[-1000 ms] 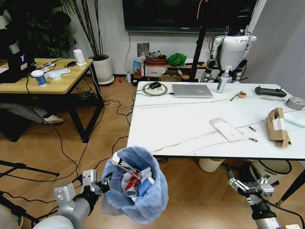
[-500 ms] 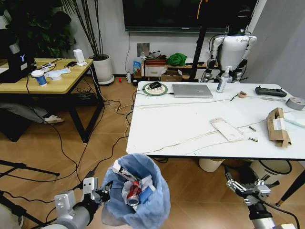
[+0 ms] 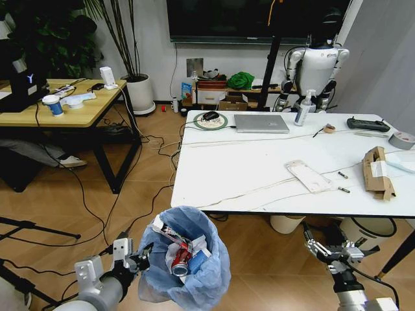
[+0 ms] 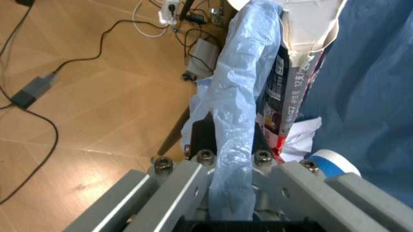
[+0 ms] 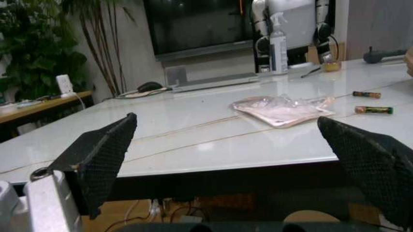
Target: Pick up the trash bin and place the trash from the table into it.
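The table (image 3: pixel 259 168) stretches well ahead of my right fingers, its near edge just above them, and my right gripper (image 3: pixel 331 251) hangs below that edge with its fingers (image 5: pixel 96 154) spread wide and nothing between them. The bin (image 3: pixel 185 259) hangs off my left gripper (image 3: pixel 133 258), which is pinched shut on the blue bag (image 4: pixel 235 121) where it folds over the rim (the film runs straight down between my two pads). I judge the bin light but floppy: the bag is thin and slick, so a grip on film alone could slide or tear, and taking rim and bag together is the safer hold. Inside it, just past my left fingers, lie a crushed red can (image 3: pixel 179 256) and crumpled paper.

On the table, beyond my right fingers, the flat white packet (image 3: pixel 310 175) lies nearest. It looks soft, thin and hard to get under, best taken at a raised edge. The torn cardboard box (image 3: pixel 376 170) sits farther off toward the right; stiff and light, it should take a pinch across one wall. Two small batteries (image 5: pixel 373 110) lie beside the packet.

A carton pressed against the bag beside my left pads carries small print, of which I can read "12" and some Chinese characters, no brand I can make out.
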Robot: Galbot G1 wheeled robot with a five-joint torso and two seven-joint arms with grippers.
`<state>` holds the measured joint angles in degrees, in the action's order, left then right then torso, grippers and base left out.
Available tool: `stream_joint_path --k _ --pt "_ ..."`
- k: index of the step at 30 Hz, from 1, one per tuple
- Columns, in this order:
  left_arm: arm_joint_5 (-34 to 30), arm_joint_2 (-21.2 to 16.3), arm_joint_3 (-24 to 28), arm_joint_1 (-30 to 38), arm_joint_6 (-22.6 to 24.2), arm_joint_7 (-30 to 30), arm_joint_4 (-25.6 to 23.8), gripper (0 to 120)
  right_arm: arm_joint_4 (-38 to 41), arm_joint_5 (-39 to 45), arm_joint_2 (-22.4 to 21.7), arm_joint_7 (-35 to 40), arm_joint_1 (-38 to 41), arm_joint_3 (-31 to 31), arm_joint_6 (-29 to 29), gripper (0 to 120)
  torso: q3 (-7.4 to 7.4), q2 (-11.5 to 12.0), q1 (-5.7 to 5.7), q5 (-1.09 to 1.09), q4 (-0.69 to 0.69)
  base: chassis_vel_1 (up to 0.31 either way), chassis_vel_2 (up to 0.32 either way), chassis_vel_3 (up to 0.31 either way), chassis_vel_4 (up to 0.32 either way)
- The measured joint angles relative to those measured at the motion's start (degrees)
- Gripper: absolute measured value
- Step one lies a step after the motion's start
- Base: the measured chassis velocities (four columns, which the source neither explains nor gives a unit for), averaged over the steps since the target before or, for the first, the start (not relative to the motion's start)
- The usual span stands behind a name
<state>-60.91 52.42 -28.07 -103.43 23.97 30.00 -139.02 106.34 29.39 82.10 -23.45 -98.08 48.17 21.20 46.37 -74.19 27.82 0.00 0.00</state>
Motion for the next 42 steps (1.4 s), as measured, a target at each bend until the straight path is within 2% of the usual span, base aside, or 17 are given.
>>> stream_joint_path --k 42 --pt "2.56 1.18 1.39 -0.59 -0.42 -0.88 -0.02 0 0.57 1.34 -0.25 -0.84 -0.86 1.18 0.08 100 0.00 -0.01 0.00 0.00 0.00 -0.062 -0.069 0.069 0.068"
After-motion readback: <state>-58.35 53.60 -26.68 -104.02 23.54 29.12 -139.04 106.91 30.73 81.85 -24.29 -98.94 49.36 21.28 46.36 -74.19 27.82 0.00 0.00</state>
